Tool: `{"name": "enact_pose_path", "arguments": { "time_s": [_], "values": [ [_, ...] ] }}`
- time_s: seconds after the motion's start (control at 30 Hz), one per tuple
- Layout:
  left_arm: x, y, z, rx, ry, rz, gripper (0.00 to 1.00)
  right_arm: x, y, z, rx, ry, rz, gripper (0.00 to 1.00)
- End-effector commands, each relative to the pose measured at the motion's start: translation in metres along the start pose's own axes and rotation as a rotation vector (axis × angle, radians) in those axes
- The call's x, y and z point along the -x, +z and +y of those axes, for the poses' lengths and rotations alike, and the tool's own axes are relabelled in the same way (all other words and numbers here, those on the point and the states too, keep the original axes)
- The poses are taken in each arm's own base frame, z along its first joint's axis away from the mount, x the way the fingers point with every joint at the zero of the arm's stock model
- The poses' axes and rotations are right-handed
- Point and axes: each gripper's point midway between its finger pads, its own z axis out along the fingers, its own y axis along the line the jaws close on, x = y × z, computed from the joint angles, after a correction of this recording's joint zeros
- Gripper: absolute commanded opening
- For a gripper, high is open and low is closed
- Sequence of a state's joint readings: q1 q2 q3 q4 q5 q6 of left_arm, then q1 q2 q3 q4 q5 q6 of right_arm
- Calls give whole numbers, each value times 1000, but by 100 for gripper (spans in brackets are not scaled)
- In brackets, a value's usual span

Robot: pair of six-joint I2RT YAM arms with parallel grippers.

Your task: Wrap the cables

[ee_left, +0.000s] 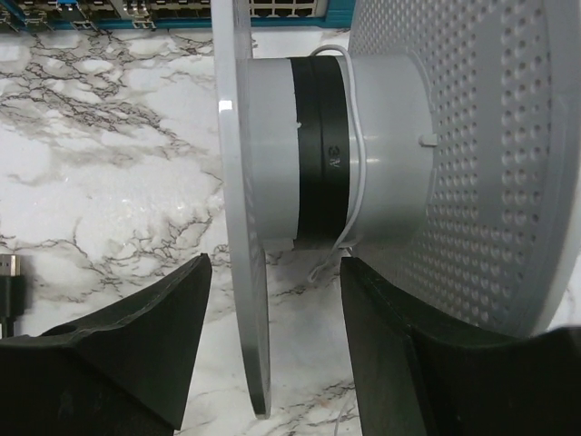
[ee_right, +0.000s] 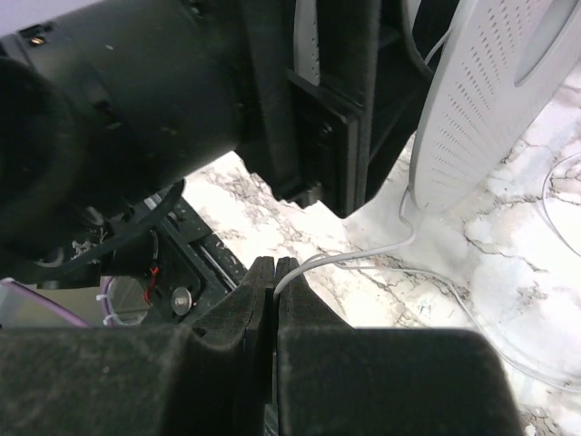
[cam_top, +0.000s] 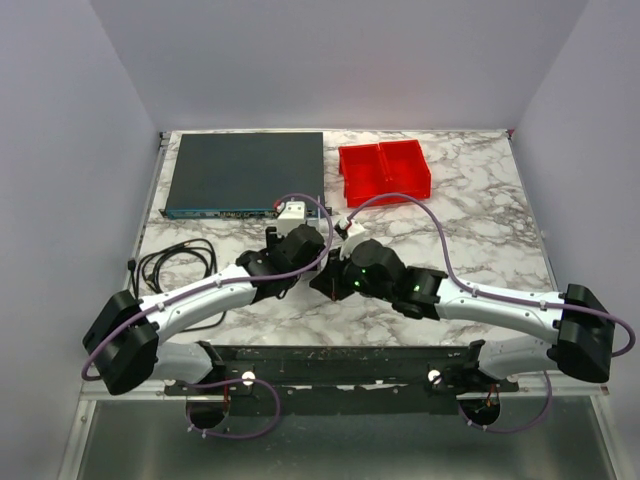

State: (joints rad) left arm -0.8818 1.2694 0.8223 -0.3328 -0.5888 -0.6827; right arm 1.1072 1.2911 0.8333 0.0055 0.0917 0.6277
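A grey spool with a black band on its hub stands on the marble table. The thin white cable runs over the hub and hangs in a small loop below it. My left gripper is open, its jaws astride the spool's thin left flange without pinching it. In the right wrist view the spool's perforated flange rests on the table. My right gripper is shut on the white cable, which curves from the fingertips toward the spool. In the top view both grippers meet at the table's middle.
A black network switch lies at the back left, and a red two-part bin at the back centre. A coiled black cord lies behind the left arm. More slack white cable trails on the marble to the right.
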Motion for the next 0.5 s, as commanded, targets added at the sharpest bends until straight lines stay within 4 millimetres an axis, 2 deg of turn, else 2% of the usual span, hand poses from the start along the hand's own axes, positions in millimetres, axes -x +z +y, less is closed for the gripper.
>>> {"name": "enact_pose_path", "arguments": {
  "time_s": [0.0, 0.2, 0.47],
  "values": [
    [10, 8, -2, 38, -26, -57, 58, 7, 1, 10, 17, -21, -12, 1],
    [9, 12, 0, 59, -26, -66, 49, 9, -1, 11, 20, -20, -18, 1],
    [13, 15, -3, 70, -15, -68, 26, 5, -5, 6, -1, -22, -2, 1]
  ]
}}
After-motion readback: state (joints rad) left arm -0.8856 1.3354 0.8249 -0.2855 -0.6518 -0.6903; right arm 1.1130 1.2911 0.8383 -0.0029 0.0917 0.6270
